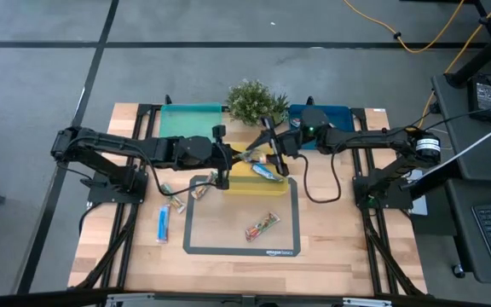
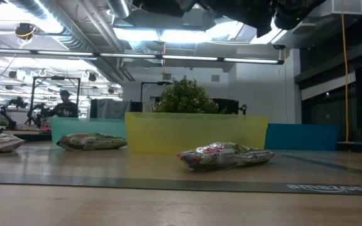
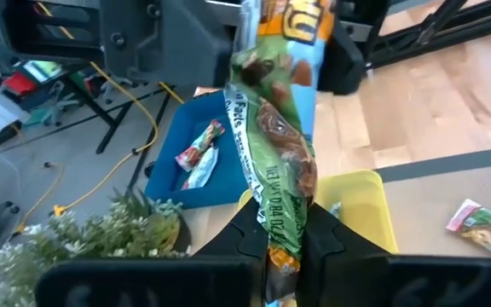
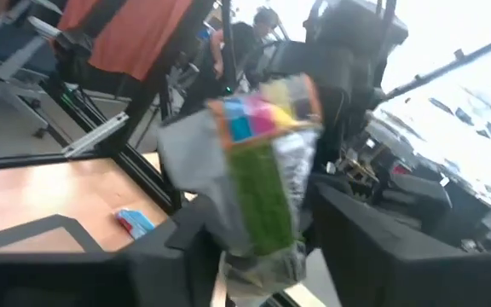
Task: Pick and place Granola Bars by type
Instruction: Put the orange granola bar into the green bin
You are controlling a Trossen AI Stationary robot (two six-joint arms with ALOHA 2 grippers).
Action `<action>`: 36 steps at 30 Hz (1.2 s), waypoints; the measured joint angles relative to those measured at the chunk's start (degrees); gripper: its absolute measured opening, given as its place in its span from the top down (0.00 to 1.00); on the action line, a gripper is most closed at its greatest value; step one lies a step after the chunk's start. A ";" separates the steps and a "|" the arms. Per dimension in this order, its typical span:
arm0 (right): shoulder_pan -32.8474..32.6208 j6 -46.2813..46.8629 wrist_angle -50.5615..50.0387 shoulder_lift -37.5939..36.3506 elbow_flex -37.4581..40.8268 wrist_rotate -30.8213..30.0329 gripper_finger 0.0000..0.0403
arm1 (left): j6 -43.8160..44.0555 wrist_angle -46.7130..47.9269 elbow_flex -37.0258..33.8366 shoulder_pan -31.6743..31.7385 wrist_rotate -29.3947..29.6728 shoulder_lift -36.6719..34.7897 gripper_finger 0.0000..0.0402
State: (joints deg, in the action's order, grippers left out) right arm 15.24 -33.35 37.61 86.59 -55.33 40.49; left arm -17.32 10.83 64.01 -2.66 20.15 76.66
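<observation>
Both grippers meet above the yellow tray [image 1: 247, 184], left gripper [image 1: 231, 159] coming from the left, right gripper [image 1: 271, 157] from the right. A tan-green granola bar [image 1: 249, 154] spans the gap between them and is lifted clear; it fills the left wrist view [image 3: 280, 153] and shows blurred in the right wrist view [image 4: 262, 179]. A blue bar [image 1: 267, 173] lies in the yellow tray. A silvery printed bar [image 1: 261, 227] [image 2: 225, 156] lies on the dark mat. Loose bars [image 1: 177, 198] and a blue bar [image 1: 162, 223] lie on the table's left part. My left gripper pinches the tan-green bar's near end [image 3: 283, 243] between its two fingers, coming level from the table's left, fingers along the bar. The bar sticks out past the fingers, clear of the tray. My right gripper has the bar's other end [image 4: 261, 251] between its fingers, reaching from the table's right; blur hides the exact touch.
A green tray [image 1: 192, 115] and a blue tray [image 1: 329, 114] stand at the far edge with a small plant [image 1: 256, 101] between them. The blue tray holds silvery bars [image 3: 199, 155]. The dark mat [image 1: 196, 243] covers the table's middle. A person shows far behind [image 2: 64, 105].
</observation>
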 joint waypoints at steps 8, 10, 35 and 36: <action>0.75 -3.28 -12.10 -4.07 0.02 -14.79 0.36 | 0.02 1.06 0.00 0.00 4.44 -0.24 0.98; 0.78 -3.91 -17.95 -6.14 0.03 -20.67 0.34 | 0.00 1.62 0.00 -0.04 6.51 -0.83 0.97; 0.65 22.78 -61.19 -18.75 2.52 -62.91 0.43 | 12.22 33.18 0.00 9.62 27.25 -11.76 0.97; 0.64 22.77 -61.03 -18.75 2.68 -62.90 0.43 | 12.16 33.96 0.00 11.19 26.43 -11.68 0.97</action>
State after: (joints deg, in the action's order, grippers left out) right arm 15.88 -10.58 -23.42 67.83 -52.65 -22.41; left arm -5.16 44.80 64.01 8.54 46.58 64.98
